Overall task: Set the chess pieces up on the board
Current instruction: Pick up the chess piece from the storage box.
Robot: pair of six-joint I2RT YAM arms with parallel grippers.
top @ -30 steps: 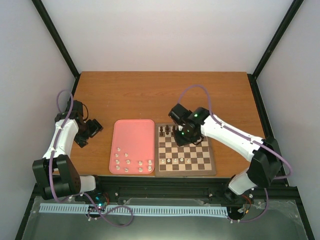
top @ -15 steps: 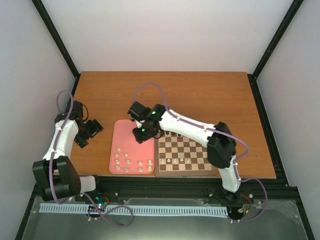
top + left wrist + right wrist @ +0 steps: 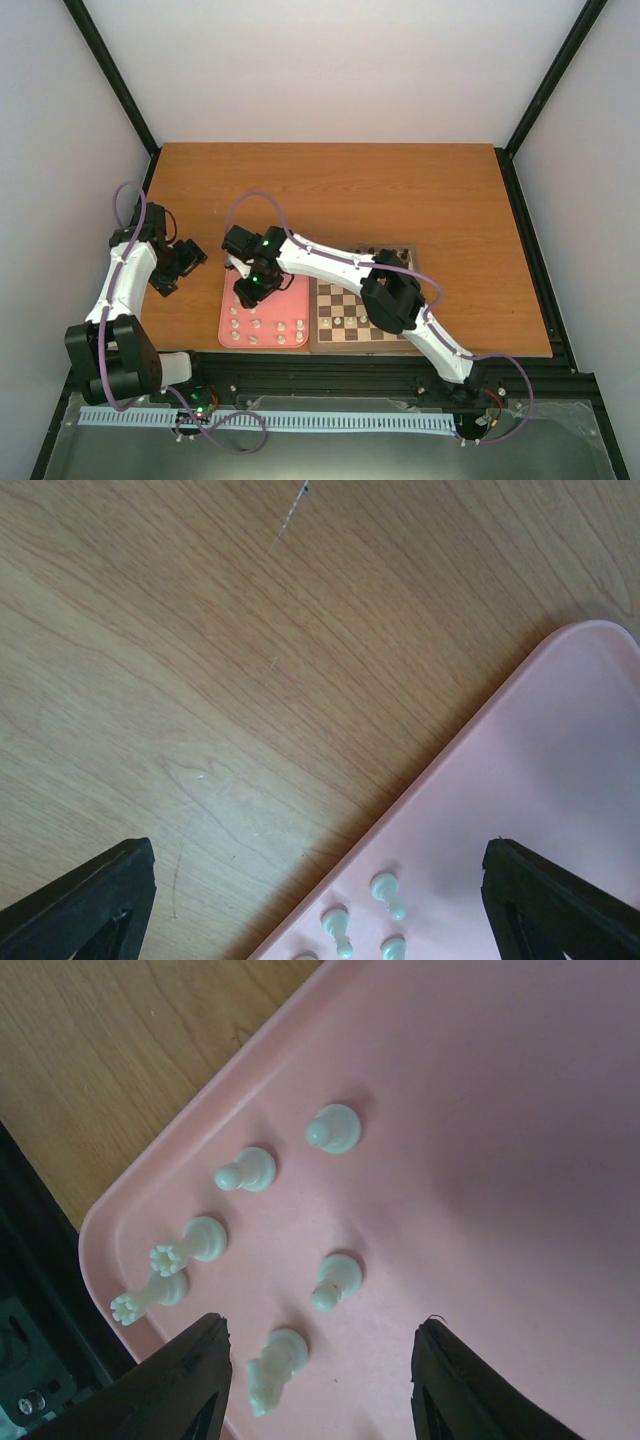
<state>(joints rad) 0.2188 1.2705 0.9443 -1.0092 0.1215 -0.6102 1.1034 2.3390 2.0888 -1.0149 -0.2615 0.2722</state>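
The left hand (image 3: pixel 190 258) sits just left of the pink tray (image 3: pixel 268 258), low over the brown wooden tabletop (image 3: pixel 330 185). Its two black fingers stand wide apart and hold nothing. I think it is parked there so it is out of the way.

The tray is smooth and pink, with round corners and a low rim. The rim helps keep small things from rolling off.

The right hand (image 3: pixel 320 1360) hangs over the near part of the tray, just above the white chess pieces (image 3: pixel 335 1280). Its fingers are about half open, with nothing between them. I think it is open like that so it can come down around one piece.

The pieces are tiny, cream and shiny, with round feet. Two have bumpy crown tops. One looks a bit like a horse. They are close together, so the hand could bump a neighbour.

The board (image 3: pixel 335 300) lies right beside the tray, on the tray's right. It is flat wood with dark and cream squares and a brown edge. A few white pieces stand on it, but most are on the tray. The right arm reaches across the board to get to them.
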